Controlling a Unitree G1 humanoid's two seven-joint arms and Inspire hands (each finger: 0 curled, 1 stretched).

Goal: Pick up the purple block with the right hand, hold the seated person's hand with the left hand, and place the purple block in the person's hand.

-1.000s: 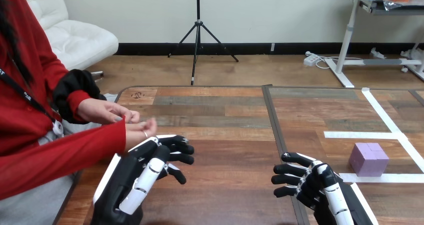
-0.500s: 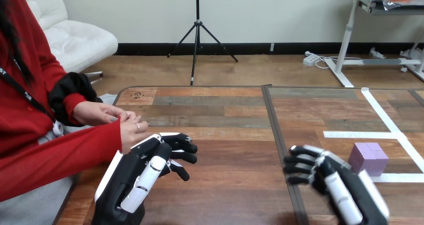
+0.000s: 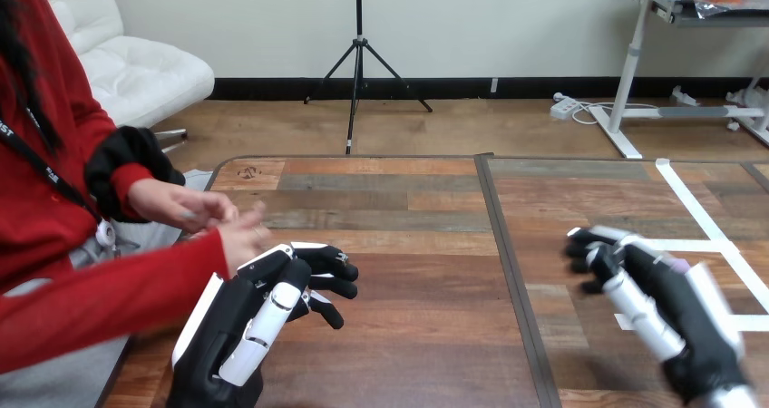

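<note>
The right hand (image 3: pixel 666 304) hung over the purple block (image 3: pixel 678 265); the left hand (image 3: pixel 254 317) stood ready.
The block lay near right, a sliver showing beneath the hand, apparently placed to grasp it; its grip could not be told. The left hand, loosely spread and empty, sat beside the person's hand (image 3: pixel 238 240), likely to hold it.

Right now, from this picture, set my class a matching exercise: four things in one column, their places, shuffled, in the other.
Things
1. black-and-white left robot hand
2. black-and-white right robot hand
3. person's hands
4. white tape lines

Places
A. lying flat on the right half of the brown wooden table
B. raised over the tape
C. at the table's left edge, close together
D. over the left half, just on the near side of the person's hands

Pairs: 1-D, 2-B, 3-C, 4-A
</note>
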